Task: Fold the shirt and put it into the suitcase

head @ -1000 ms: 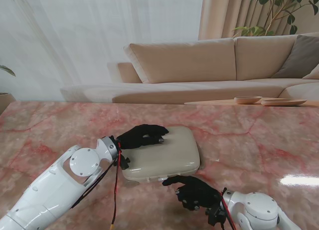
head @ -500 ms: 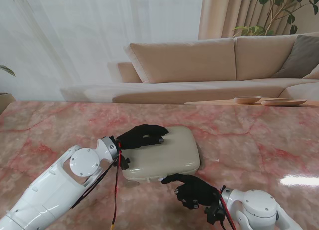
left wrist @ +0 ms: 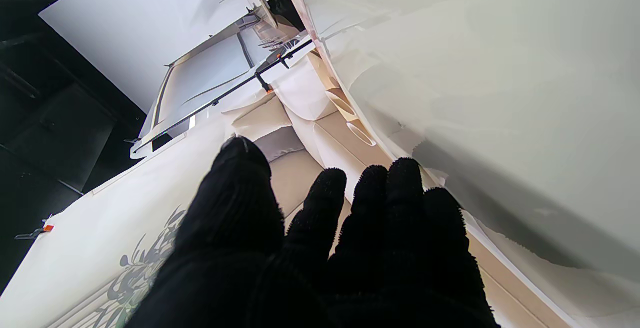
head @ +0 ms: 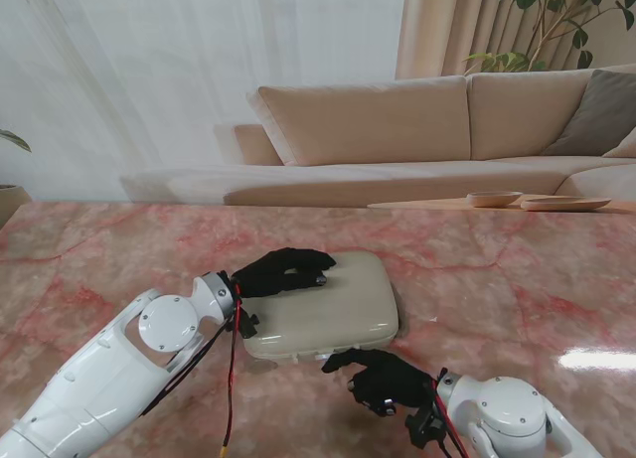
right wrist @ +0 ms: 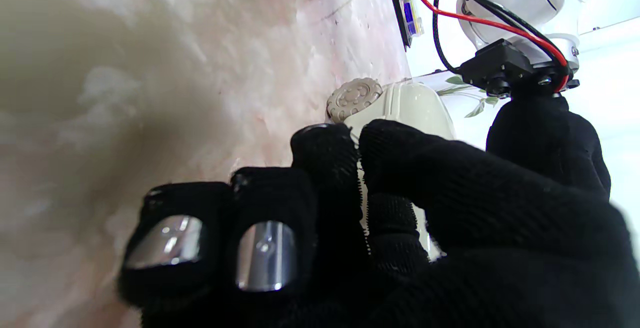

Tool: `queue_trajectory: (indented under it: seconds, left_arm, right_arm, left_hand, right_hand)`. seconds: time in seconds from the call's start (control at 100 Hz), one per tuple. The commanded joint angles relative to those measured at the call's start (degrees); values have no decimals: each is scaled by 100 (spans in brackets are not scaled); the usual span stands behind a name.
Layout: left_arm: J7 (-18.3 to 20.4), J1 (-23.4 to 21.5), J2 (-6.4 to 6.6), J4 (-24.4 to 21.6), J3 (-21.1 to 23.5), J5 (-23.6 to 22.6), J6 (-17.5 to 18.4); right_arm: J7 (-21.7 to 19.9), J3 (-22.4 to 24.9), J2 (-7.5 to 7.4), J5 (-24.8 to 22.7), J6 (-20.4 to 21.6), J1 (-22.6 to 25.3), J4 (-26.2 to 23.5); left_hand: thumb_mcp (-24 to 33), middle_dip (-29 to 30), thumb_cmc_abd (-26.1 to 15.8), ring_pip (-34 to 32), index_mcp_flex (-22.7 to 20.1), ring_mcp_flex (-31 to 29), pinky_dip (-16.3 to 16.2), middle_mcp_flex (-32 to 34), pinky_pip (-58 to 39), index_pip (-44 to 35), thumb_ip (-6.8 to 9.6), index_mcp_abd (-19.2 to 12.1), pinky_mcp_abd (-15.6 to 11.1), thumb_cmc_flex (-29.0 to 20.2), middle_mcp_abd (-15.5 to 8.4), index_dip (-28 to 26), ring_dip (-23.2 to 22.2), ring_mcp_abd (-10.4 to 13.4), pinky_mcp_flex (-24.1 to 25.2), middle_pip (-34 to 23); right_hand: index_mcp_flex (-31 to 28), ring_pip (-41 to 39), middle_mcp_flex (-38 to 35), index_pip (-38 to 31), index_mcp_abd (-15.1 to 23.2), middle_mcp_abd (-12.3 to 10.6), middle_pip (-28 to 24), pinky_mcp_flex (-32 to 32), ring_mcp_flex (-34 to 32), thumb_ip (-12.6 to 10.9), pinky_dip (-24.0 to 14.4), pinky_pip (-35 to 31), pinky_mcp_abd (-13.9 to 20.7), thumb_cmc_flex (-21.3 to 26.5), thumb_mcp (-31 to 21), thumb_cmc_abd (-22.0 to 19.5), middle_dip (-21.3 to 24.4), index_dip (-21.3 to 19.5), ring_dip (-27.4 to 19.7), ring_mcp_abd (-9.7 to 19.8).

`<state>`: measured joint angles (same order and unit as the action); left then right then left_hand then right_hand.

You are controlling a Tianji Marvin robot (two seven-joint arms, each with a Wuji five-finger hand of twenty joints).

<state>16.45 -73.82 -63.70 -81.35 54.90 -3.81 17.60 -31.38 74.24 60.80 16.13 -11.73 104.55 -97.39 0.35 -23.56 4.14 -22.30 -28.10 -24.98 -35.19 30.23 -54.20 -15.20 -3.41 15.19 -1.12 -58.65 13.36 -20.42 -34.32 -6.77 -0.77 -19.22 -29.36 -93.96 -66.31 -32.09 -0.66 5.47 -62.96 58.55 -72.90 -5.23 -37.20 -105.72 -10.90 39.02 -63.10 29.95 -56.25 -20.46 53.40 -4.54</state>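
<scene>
Suitcase [head: 323,306], cream and closed, is seen lying flat on the pink marble table [head: 517,269], near the middle and toward the near edge. No shirt can be made out in any view. Over the lid's far left part the left hand [head: 283,271] is held on its edge, thumb up and palm sideways, with its black-gloved fingers [left wrist: 325,193] pointing across above the shell; nothing is grasped by it. At the case's near edge the right hand [head: 383,377] is held low over the table, its index finger reaching toward the rim while the other fingers [right wrist: 265,228] are curled under. In the right wrist view a thumb and fingertip are pressed together against the case's edge beside a small round wheel [right wrist: 354,97]; whether a zipper pull is pinched there cannot be told. Beyond the table a beige sofa [head: 397,130] is seen.
</scene>
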Motion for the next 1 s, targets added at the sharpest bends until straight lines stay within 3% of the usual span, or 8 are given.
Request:
queue_trajectory:
  seconds: [0.0,0.67,0.99]
  left_arm:
    - [126,-224,67,312,-112,-86,-161]
    - [139,-246,67,337,-127,-58,-167]
    - [144,-242,63,356,-150,-27,-160]
  right_arm:
    - [7,17,51,32,-47,45,23]
    - [236,-51,146,384,-135,63,-72]
    - [375,-33,189,540,-129,138,-186]
  left_hand:
    - [-198,38,-274,-91,110,-71,149,-67,-106,13,120,-207,1689,-34,152,-14,24,-1203,-381,-36]
    - [-197,38,-272,-102,110,-83,147,-65,-116,5,120,-218,1669,-41,144,-17,24,-1201,-394,-42]
    - [-195,36,-282,-98,116,-88,148,-59,-127,4,121,-208,1664,-45,158,-17,33,-1195,-404,-49]
  right_hand:
    - [600,-29,0,668,-412,274,-37,4,-205,57,-79,-979,109,-8,-32,63,70,27,-115,-155]
    - [891,301,8,783,-461,266,243,-65,-187,13,-106,-824,-133,-224,54,137,310,90,-208,-478]
    - [874,700,47,802,-524,396,425,-170,-176,50,-42,-708,-280,-172,82,158,506,102,-379,-752]
